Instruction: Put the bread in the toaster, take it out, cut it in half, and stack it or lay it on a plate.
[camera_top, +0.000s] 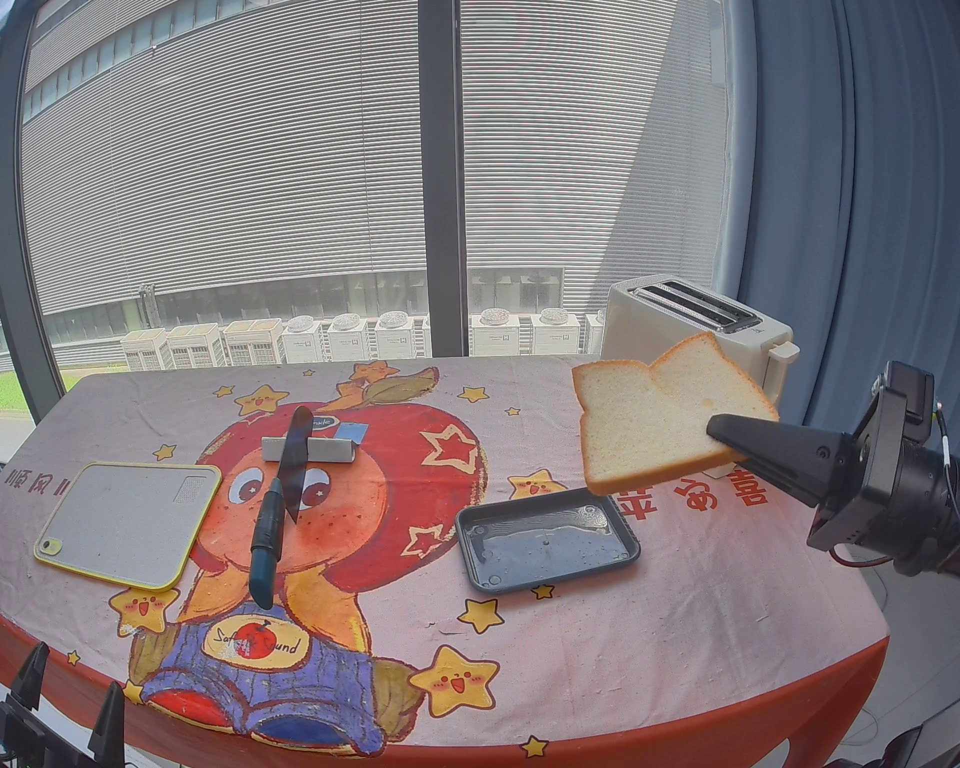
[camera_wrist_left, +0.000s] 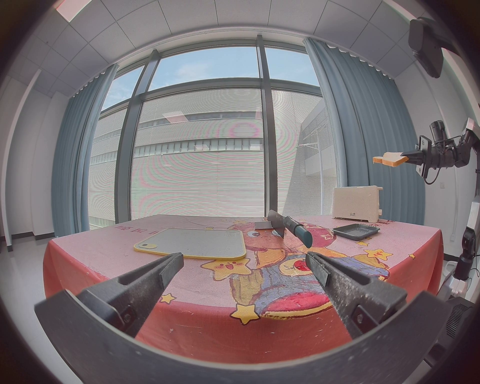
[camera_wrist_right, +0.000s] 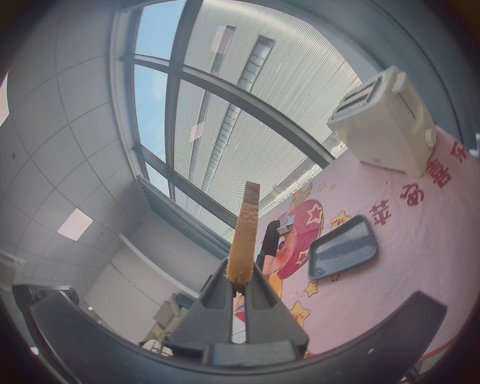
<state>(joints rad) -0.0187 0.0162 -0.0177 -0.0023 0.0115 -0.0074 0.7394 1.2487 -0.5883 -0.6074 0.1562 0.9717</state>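
Aloft: bread (camera_top: 655, 415), one white slice with pale crumb and a tan crust, no browning visible. It is held over the table's right side, in front of the toaster (camera_top: 700, 325) and above the far end of the dark tray (camera_top: 470, 545), touching neither.

Right gripper (camera_top: 722, 432) has it by one edge, fingers pinched onto the crust.

Head view: the broad face of the slice, lying near flat and tilted.
Right wrist view: the same slice edge-on, a thin strip rising from between the two pads (camera_wrist_right: 212, 300), so its thickness reads there and its face does not.
Left wrist view: slice seen from afar, well above the toaster's top.

Toaster is cream with two top slots. The tray lies flat on the cloth.

Left gripper (camera_wrist_left: 244, 262) hangs off the table's near edge, fingers spread, nothing between them.

Further left: knife (camera_top: 275, 505), blade propped on a small white block (camera_top: 308, 449); cutting board (camera_top: 125, 520) with a yellow rim, flat, apart from the knife.
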